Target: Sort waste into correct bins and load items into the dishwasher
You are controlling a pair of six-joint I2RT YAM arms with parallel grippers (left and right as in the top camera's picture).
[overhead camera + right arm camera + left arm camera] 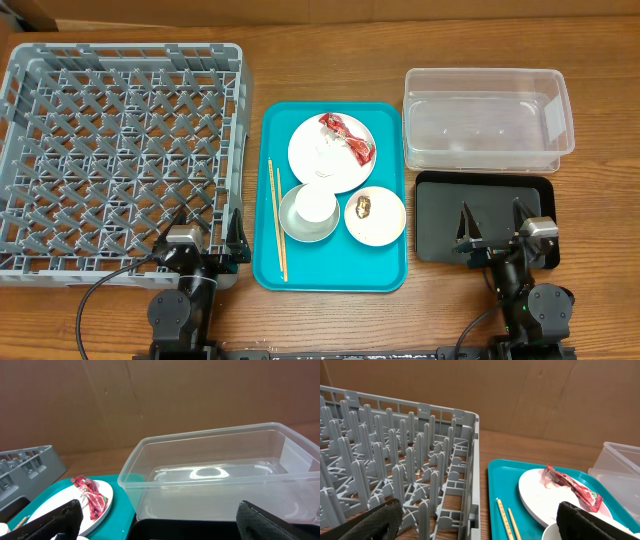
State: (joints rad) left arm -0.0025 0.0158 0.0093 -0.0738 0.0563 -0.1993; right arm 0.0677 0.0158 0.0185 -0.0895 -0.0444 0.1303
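Observation:
A red wrapper lies on the large white plate on the teal tray; it also shows in the left wrist view and the right wrist view. A white cup sits in the grey metal bowl. The pinkish-white bowl holds food scraps. Chopsticks lie on the tray's left side. The grey dish rack is at left. The clear tub and black tray are at right. My left gripper is open over the rack's front right corner. My right gripper is open over the black tray. No tissue is visible.
The teal serving tray sits between the rack and the bins. A cardboard wall stands behind the table in both wrist views. Bare wooden table runs along the front edge.

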